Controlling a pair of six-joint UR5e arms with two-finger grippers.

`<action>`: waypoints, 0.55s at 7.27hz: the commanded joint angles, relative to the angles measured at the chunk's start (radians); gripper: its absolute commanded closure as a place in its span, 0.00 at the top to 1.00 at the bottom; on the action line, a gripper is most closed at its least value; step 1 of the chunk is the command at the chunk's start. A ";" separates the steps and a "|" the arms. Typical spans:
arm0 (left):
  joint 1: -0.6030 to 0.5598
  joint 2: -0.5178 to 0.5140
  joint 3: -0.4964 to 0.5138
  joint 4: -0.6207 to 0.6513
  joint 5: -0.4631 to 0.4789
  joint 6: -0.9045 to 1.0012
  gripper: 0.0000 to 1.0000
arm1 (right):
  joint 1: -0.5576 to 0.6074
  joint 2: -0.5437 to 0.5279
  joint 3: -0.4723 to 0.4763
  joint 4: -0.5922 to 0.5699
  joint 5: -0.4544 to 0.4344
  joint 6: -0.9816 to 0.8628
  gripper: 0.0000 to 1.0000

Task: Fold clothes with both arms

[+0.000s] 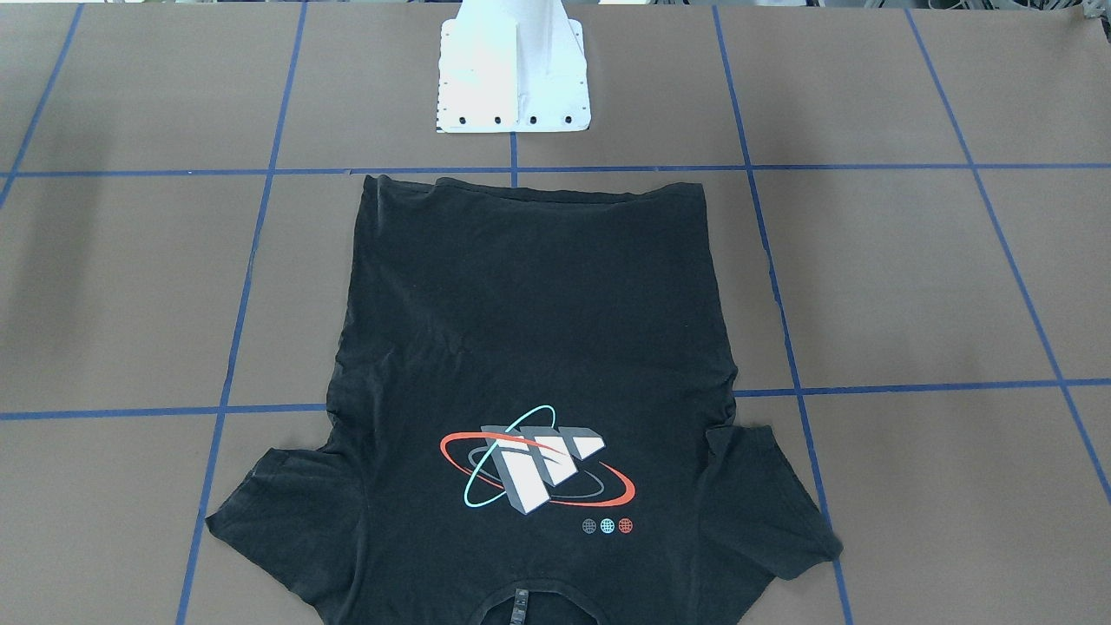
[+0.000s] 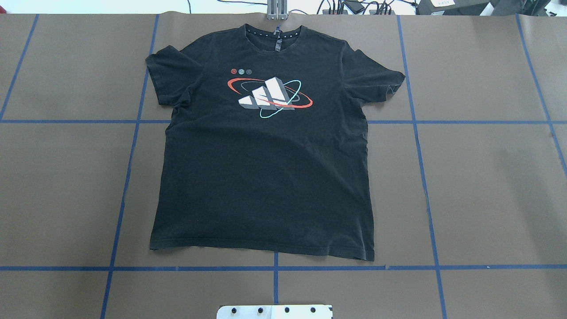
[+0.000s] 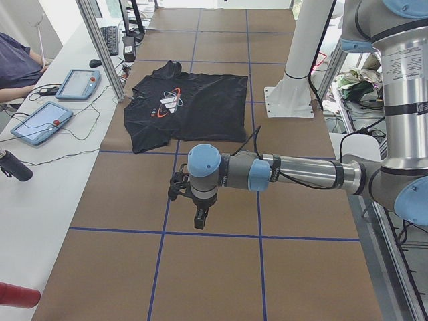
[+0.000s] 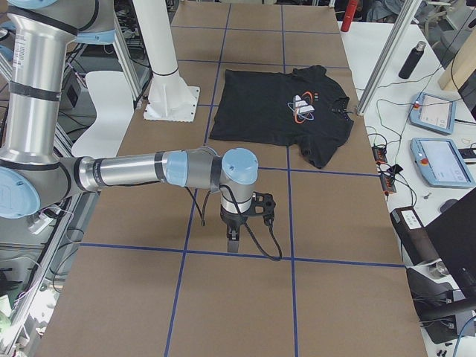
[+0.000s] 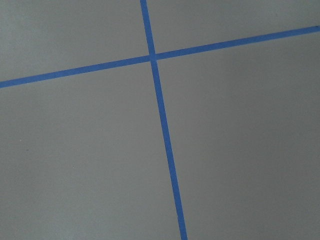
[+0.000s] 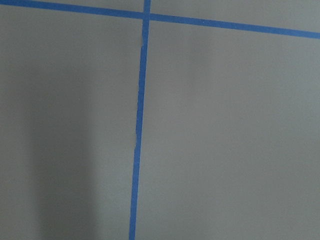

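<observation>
The black T-shirt [image 1: 521, 330] lies spread flat on the brown table, print side up, with both sleeves out. In the overhead view the T-shirt [image 2: 266, 177] has its collar at the far edge and its hem towards the robot's base. My left arm [image 3: 294, 172] hangs above bare table well away from the T-shirt [image 3: 200, 107]; its gripper [image 3: 199, 219] points down, and I cannot tell whether it is open or shut. My right arm [image 4: 149, 169] hovers likewise away from the T-shirt [image 4: 260, 111]; its gripper [image 4: 233, 242] I cannot judge either. Both wrist views show only table.
Blue tape lines [image 2: 274, 268] mark a grid on the table. The white pedestal base [image 1: 512, 78] stands just behind the shirt's hem. A side bench holds tablets [image 3: 77, 83], cables and a dark bottle [image 3: 13, 166]; a person's sleeve [image 3: 17, 60] shows there.
</observation>
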 commanded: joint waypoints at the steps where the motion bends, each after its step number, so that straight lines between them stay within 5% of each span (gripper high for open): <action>1: -0.001 -0.025 0.000 0.000 0.010 0.000 1.00 | 0.000 0.001 0.000 -0.001 0.000 0.002 1.00; 4: -0.001 -0.028 -0.006 -0.080 0.010 0.007 1.00 | -0.002 0.013 0.015 -0.002 0.002 0.002 1.00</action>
